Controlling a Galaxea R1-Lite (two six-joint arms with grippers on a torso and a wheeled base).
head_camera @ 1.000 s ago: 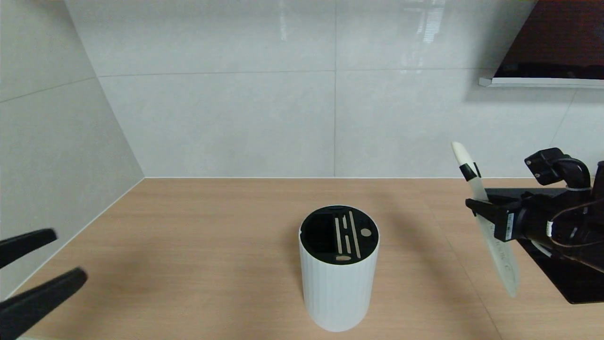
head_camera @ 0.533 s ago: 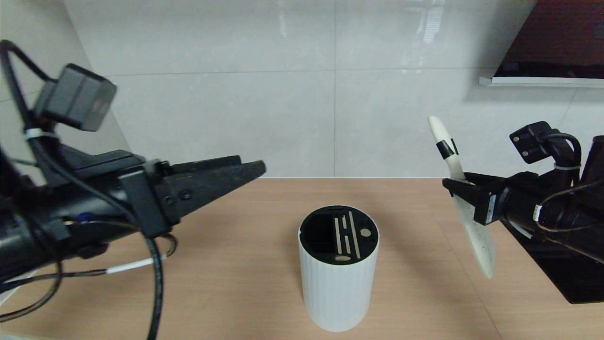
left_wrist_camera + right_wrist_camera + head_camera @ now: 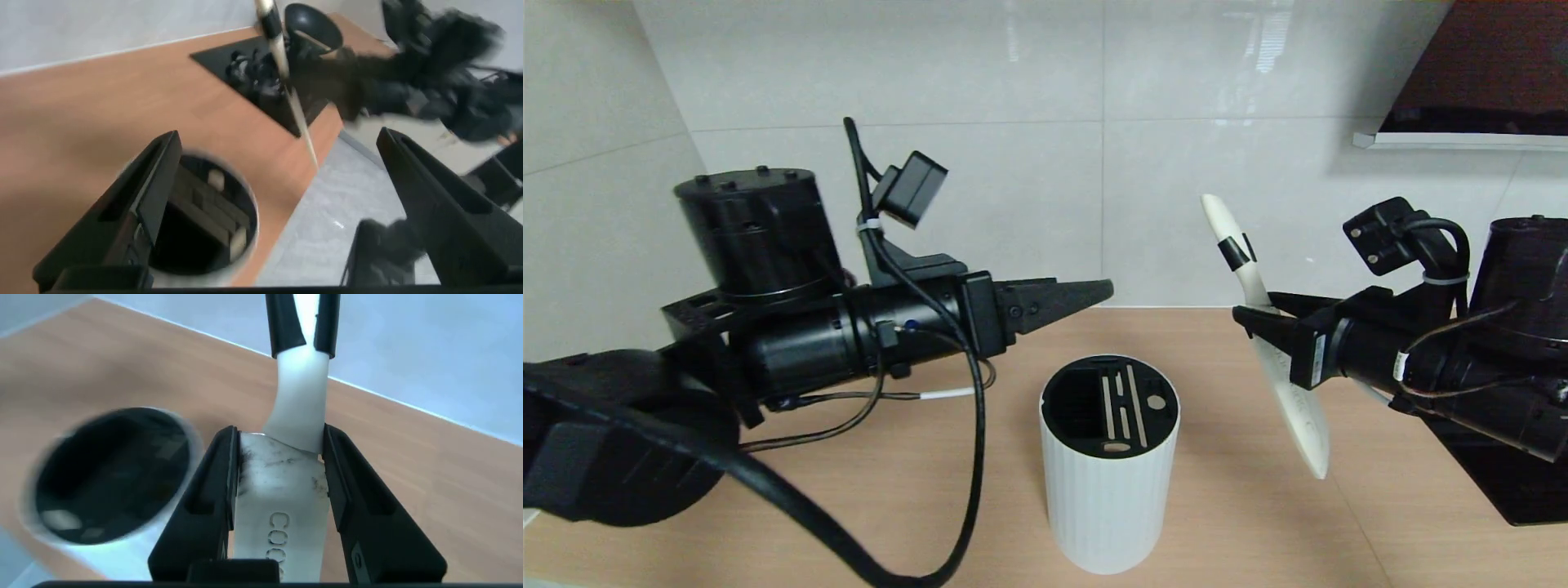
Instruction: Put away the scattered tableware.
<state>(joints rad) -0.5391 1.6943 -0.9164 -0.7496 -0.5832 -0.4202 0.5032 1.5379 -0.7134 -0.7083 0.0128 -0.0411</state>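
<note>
**Holder** (image 3: 1109, 465): white ribbed cylinder with a black slotted top, upright on the table (image 3: 915, 506). It is unmoved over the last second, and nothing is seen in its slots.

**Knife** (image 3: 1282, 392): white, held in the air just right of the holder. The tip is down and the handle is leaned toward the holder. It has been carried in from well right of the holder and raised.

**Right hand** (image 3: 1262, 322): clamped on the knife where blade meets handle.

**Left hand** (image 3: 1086, 292): fingers (image 3: 122, 220) spread wide, nothing held. It has been brought in from far left to above the holder's far-left side.

**Status**: the knife is not yet over the slots. A handover to the left hand is judged to be next, and the blade would then have to be righted and lined up with a long slot.
</note>
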